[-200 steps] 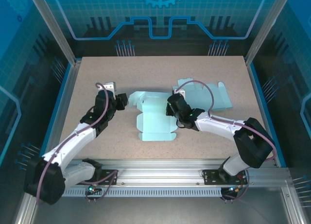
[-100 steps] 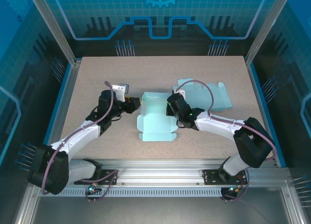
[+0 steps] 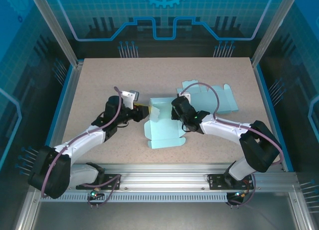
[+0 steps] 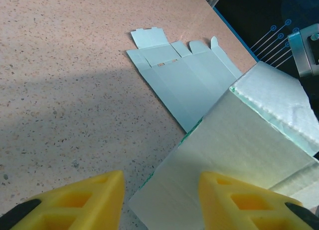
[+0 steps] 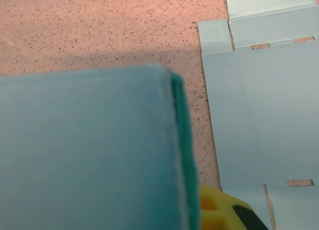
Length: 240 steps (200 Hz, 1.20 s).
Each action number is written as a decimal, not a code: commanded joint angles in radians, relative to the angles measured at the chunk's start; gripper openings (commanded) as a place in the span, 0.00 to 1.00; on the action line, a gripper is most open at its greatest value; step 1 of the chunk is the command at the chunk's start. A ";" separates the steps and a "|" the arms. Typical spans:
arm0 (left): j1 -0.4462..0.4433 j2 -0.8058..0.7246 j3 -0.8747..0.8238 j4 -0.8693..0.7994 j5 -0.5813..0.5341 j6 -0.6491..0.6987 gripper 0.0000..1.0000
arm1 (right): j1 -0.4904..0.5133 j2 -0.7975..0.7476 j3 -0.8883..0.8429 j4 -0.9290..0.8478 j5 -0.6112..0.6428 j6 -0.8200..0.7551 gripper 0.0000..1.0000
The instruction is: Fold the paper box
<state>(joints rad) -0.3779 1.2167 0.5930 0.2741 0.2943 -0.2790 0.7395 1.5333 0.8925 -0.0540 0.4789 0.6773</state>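
Since a second ago my left arm has swung in toward 3 o'clock. My left gripper [image 3: 142,110] now sits against the left side of the paper box [image 3: 164,129]. The box's left flap lay flat before and has now lifted and turned inward. The whole box has slid slightly toward 3 o'clock.

Closest to me, in my left wrist view, my two yellow fingers [image 4: 75,202] stand apart, clamped on nothing. A pale blue panel of the box reaches down into the gap between them from 2 o'clock, and its corner is close to my left-hand finger.

My right gripper [image 3: 174,114] is at the box's 1 o'clock corner. It is pinched tight on an upright wall of the box. In my right wrist view that wall fills the near left, showing a green cut edge, and one yellow fingertip [image 5: 219,210] peeks out just right of it.

The box lies around the middle of the speckled table [image 3: 99,75], between my two grippers. Its base panel is flat on the surface and its tabbed near edge points to 6 o'clock.

Farther off, at 2 o'clock from the box, a second flat box blank [image 3: 212,98] lies unfolded on the table, apart from both grippers.
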 commanded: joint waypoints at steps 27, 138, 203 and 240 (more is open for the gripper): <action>-0.021 -0.026 -0.022 -0.022 0.078 0.073 0.47 | 0.007 0.011 0.044 0.016 0.004 -0.019 0.00; -0.021 -0.100 -0.021 -0.172 0.070 0.197 0.55 | 0.004 0.028 0.058 0.017 -0.008 -0.045 0.00; -0.026 -0.064 -0.029 0.010 -0.044 0.206 0.50 | 0.009 0.044 0.065 0.052 -0.070 -0.053 0.00; -0.085 -0.031 -0.043 0.088 -0.294 0.269 0.36 | 0.021 0.041 0.065 0.051 -0.071 -0.040 0.00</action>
<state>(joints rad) -0.4229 1.1629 0.5694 0.2592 0.1883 -0.0731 0.7399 1.5642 0.9257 -0.0246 0.4297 0.6357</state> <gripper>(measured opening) 0.392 0.110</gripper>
